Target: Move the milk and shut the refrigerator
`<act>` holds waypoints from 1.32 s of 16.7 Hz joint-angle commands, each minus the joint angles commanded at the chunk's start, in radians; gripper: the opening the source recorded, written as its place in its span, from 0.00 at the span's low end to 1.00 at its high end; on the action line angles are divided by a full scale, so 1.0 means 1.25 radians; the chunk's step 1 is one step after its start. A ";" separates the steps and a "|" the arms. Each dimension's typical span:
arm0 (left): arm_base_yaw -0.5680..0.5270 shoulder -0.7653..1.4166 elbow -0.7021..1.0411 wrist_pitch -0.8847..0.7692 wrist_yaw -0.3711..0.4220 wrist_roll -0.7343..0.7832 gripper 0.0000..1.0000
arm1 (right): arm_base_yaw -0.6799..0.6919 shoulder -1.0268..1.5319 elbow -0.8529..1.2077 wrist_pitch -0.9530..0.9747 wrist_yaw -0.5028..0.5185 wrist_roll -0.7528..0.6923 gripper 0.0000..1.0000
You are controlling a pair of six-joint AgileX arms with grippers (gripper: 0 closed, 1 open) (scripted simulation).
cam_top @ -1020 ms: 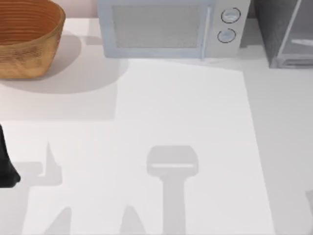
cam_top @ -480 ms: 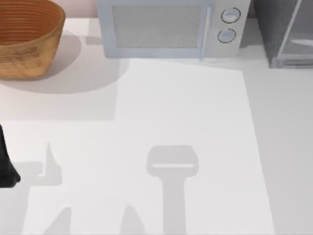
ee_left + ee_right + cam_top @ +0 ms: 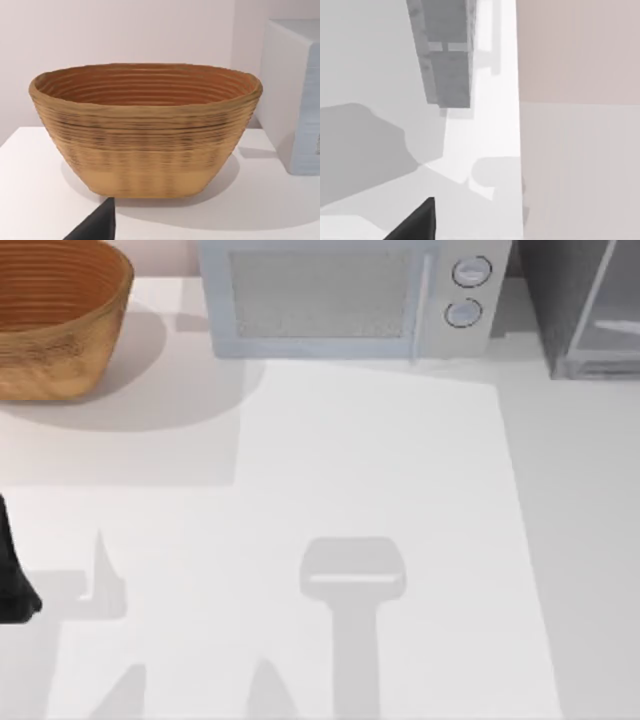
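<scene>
The refrigerator point(image 3: 585, 305) stands at the table's point(image 3: 380, 470) far right corner, its pale door panel angled outward — right of the microwave point(image 3: 350, 295). A basket point(image 3: 55, 315) sits at the far left; the left wrist view faces it point(image 3: 145, 130) closely. The left arm point(image 3: 12, 570) is a dark shape at the table's left edge. The right wrist view looks along the refrigerator's point(image 3: 447, 55) grey side. Whether either arm's fingers are released or clenched, I cannot tell.

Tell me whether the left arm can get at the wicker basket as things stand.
Probably yes. The left arm sits at the table's left edge, and only bare table lies between it and the basket at the back left.
</scene>
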 joint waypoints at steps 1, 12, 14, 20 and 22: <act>0.000 0.000 0.000 0.000 0.000 0.000 1.00 | 0.000 0.000 0.000 0.000 0.000 0.000 1.00; 0.000 0.000 0.000 0.000 0.000 0.000 1.00 | 0.256 0.010 0.037 0.299 0.005 0.285 1.00; 0.000 0.000 0.000 0.000 0.000 0.000 1.00 | 0.348 0.015 0.044 0.433 0.015 0.424 1.00; 0.000 0.000 0.000 0.000 0.000 0.000 1.00 | 0.589 0.017 0.019 0.800 0.084 0.866 1.00; 0.000 0.000 0.000 0.000 0.000 0.000 1.00 | 0.643 0.015 0.003 0.874 0.112 0.979 1.00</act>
